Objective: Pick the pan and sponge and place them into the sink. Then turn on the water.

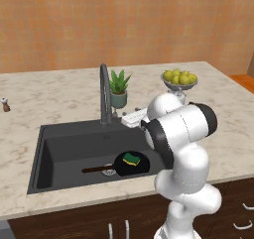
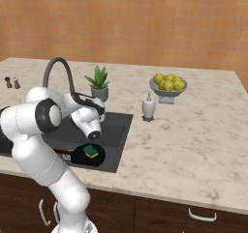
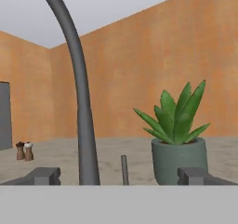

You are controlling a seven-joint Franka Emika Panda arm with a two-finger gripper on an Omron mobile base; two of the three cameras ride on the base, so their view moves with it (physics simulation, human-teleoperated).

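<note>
Round black frying pan (image 1: pixel 133 164) with yellow-green sponge (image 1: pixel 131 158) in dark grey sink (image 1: pixel 69 149).
Arm hides part of pan's handle in right base view; jaws wide open, empty, facing tap (image 3: pixel 79 93); spout cut off.

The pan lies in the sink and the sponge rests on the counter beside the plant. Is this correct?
Not quite. The pan does lie in the sink, but the sponge rests on the pan, not on the counter beside the plant. The left base view shows it.
</note>
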